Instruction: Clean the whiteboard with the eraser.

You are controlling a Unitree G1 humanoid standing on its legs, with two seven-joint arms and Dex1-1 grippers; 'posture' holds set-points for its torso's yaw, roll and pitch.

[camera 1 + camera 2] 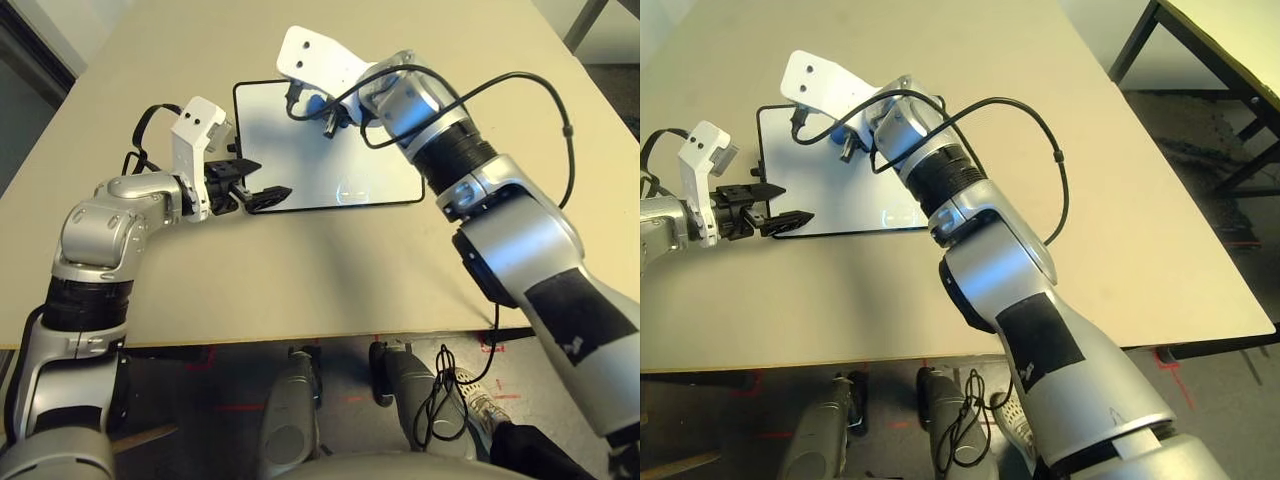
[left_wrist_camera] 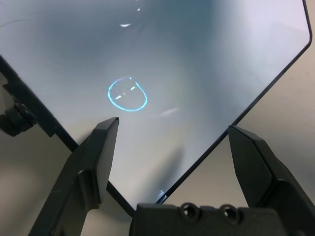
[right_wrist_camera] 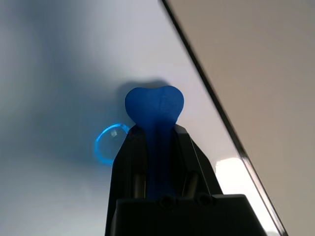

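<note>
From the head views, we see the whiteboard [image 1: 330, 150] flat on the tabletop [image 1: 330, 270]. Left wrist: our left end effector [image 2: 172, 147] gapes at its corner. Right wrist: our right end effector [image 3: 160, 147] clamps the eraser [image 3: 154, 105] — the blue ring is a light's reflection on the board.

The left gripper [image 1: 262, 181], fingers spread, sits at the near left corner of the whiteboard [image 1: 370, 160] on the tan table [image 1: 300, 270], while the right gripper [image 1: 318, 112] reaches over the board's far part beyond it.
</note>
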